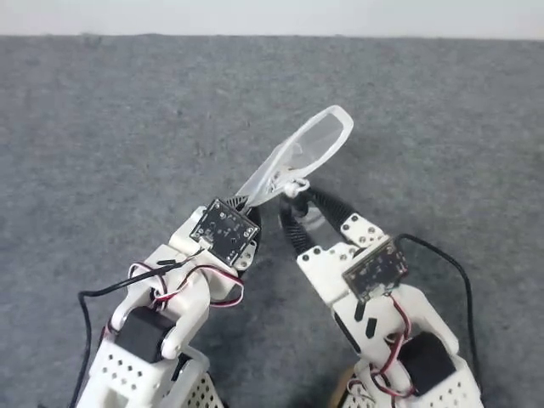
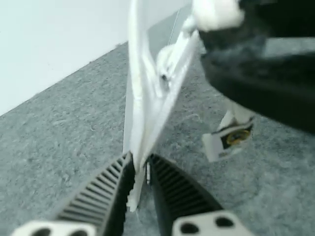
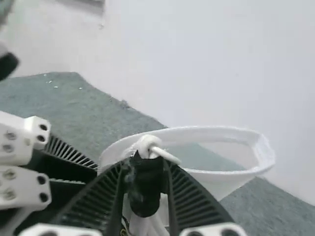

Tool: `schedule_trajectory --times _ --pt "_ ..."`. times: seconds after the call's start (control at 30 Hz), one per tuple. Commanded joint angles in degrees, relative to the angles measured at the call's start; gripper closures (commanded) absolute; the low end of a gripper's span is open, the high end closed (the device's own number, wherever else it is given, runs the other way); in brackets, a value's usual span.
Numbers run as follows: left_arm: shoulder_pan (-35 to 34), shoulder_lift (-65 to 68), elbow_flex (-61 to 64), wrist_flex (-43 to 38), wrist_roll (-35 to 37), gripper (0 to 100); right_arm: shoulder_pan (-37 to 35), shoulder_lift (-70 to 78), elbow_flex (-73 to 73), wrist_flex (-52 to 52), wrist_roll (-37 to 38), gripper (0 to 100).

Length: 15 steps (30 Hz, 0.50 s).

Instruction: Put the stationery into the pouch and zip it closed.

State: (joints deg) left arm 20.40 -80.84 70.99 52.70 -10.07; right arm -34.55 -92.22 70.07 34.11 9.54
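Pouch (image 1: 297,157): clear soft plastic, smooth, slight gloss; white edge tape, matt. Pull (image 3: 146,184): black, matt, w/ white fibrous cord (image 3: 150,145). Mat (image 1: 110,127): grey felt-like cloth, rough, matt. L gripper (image 2: 141,160) & R gripper (image 3: 146,169): black ribbed plastic, matt. Arm shells (image 1: 327,272): white smooth plastic.

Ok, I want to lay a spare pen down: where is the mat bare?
Bare mat lies left of the raised pouch and right of it, up to the far wall. Crowded: the middle, where left gripper and right gripper clamp it.

A translucent white pouch (image 1: 308,146) hangs tilted above the grey desk (image 1: 102,127), its mouth gaping open.
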Motion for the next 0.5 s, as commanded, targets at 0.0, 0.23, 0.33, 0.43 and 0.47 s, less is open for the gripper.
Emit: schedule_trajectory --times 0.0,0.23,0.33,0.43,0.47 --pt "-1.0 -0.7 -3.0 1.6 -0.6 99 4.1 -1.0 0.2 -5.2 -2.0 99.3" --pt "-1.3 -0.7 -3.5 1.5 -0.3 99 3.5 -1.5 1.1 -5.9 -2.8 99.3" --pt "-1.2 -0.7 -3.7 1.3 1.1 99 0.4 -1.6 0.7 -4.0 -2.5 99.3" --pt "-1.2 -0.7 -5.8 1.8 3.3 96 -2.7 -1.6 0.7 -2.6 0.2 99.3" --pt "-1.3 -0.7 -6.1 2.0 4.5 93 -3.6 -1.6 0.7 -2.0 0.8 99.3"
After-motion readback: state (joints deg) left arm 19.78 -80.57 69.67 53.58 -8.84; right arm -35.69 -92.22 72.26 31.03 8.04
